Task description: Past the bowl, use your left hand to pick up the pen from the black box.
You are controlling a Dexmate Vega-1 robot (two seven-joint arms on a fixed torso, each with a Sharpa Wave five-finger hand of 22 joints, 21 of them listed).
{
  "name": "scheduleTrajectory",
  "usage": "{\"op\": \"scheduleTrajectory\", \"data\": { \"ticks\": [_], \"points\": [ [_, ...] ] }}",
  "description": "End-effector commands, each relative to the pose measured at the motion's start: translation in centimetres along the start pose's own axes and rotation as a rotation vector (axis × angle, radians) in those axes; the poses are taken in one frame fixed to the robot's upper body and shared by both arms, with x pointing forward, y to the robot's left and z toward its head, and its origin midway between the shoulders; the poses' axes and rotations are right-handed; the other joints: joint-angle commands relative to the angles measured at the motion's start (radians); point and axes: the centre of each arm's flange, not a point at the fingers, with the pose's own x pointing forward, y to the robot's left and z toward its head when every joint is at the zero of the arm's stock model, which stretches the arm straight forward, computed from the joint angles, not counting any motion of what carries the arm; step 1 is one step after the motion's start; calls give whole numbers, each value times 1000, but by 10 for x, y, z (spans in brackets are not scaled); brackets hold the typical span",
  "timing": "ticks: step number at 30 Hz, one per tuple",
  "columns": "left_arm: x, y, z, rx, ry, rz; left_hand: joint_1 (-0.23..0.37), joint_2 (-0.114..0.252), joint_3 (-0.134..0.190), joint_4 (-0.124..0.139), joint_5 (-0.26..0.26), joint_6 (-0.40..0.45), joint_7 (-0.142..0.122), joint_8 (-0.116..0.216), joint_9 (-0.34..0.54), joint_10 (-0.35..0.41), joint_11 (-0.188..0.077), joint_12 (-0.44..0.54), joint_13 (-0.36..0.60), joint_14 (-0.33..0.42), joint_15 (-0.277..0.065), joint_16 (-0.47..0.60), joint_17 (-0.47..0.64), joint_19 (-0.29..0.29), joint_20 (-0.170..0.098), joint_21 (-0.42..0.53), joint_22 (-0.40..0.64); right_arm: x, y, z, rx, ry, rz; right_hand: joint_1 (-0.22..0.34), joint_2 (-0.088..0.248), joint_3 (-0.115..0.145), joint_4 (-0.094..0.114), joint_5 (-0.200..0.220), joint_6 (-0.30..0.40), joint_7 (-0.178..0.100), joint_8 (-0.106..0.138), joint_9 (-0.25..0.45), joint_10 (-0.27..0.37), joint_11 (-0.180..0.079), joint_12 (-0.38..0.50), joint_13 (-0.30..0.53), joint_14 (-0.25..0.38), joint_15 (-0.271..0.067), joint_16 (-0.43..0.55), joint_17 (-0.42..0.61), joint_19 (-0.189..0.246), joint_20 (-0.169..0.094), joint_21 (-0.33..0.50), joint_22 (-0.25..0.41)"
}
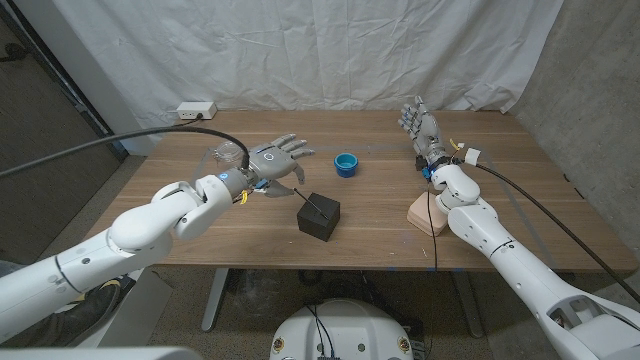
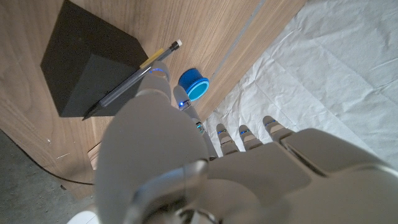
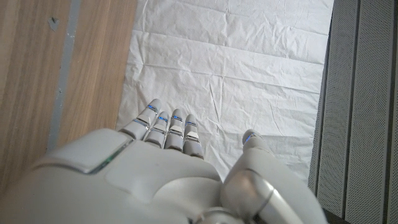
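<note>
Pen [image 1: 317, 208]: lies diagonally on the black box [image 1: 319, 217], easy to pinch from above
Bowl [image 1: 346, 164]: blue, at 1 o'clock from the box
Left hand [image 1: 270, 163]: fingers spread, empty, at 10 o'clock from the box
Right hand [image 1: 424, 131]: fingers apart, holding nothing, parked upright well clear

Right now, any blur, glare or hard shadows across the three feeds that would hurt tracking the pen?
Head view: even, soft light, no glare; the pen is thin and small on the black box. Left wrist view: the left hand is close and soft-focused, while the pen and blue bowl read sharp. Right wrist view: the right hand is slightly soft, the white backdrop evenly lit.
</note>
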Motion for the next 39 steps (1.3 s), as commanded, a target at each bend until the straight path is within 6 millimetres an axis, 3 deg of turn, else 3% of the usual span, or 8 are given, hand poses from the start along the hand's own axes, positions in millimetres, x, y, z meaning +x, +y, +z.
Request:
{"op": "scheduleTrajectory", "data": {
  "ticks": [1, 28, 39],
  "points": [
    [5, -6, 5, 6, -10, -4, 16, 2, -6, 1, 8, 7, 2, 0, 6, 6, -5, 1, 1, 6, -54, 2, 5, -2, -10, 4, 4, -3, -6, -2, 2, 10, -4, 3, 9, 0, -4, -2, 8, 2, 3, 0, 2, 4, 2, 6, 7, 4, -3, 2, 7, 3, -4, 1],
    [-2, -20, 4, 1, 32, 3, 21, 1, -25, 1, 19, -11, 2, -16, 4, -15, -3, -10, 2, -2, -56, -2, 6, -9, -16, 3, 4, 4, -2, -8, 0, 34, 13, 3, 11, -2, -7, -2, 7, 3, 2, 0, 1, 3, 1, 6, 6, 6, -3, 2, 9, 3, -13, 2],
    [6, -26, 6, -34, 10, 9, 23, 6, -30, 3, 24, -16, 2, -21, 4, -9, -2, -8, 3, 1, -57, 0, 7, -5, -15, 5, 4, 6, -3, -12, 1, 43, 14, 3, 12, -3, -8, -2, 8, 2, 3, 0, 1, 4, 1, 6, 6, 5, -3, 2, 10, 4, -16, 2]
  ]
}}
